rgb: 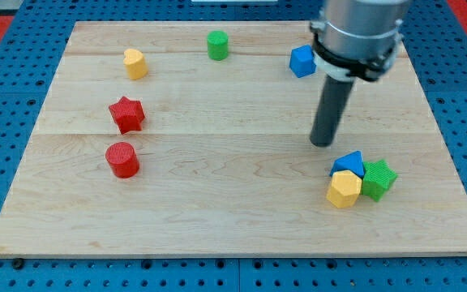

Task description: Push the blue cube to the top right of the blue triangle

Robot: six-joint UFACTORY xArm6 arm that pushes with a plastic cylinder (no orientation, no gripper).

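Note:
The blue cube (302, 61) lies near the view's top, right of centre, on the wooden board (217, 203). The blue triangle (349, 162) lies at the lower right, touching a yellow hexagonal block (344, 189) below it and a green star (379, 179) to its right. My tip (323, 143) rests on the board between them, well below the blue cube and just up and left of the blue triangle, touching neither.
A green cylinder (217, 45) sits at the top centre. A yellow block (135, 63) sits at the upper left, a red star (126, 114) below it and a red cylinder (122, 160) lower still.

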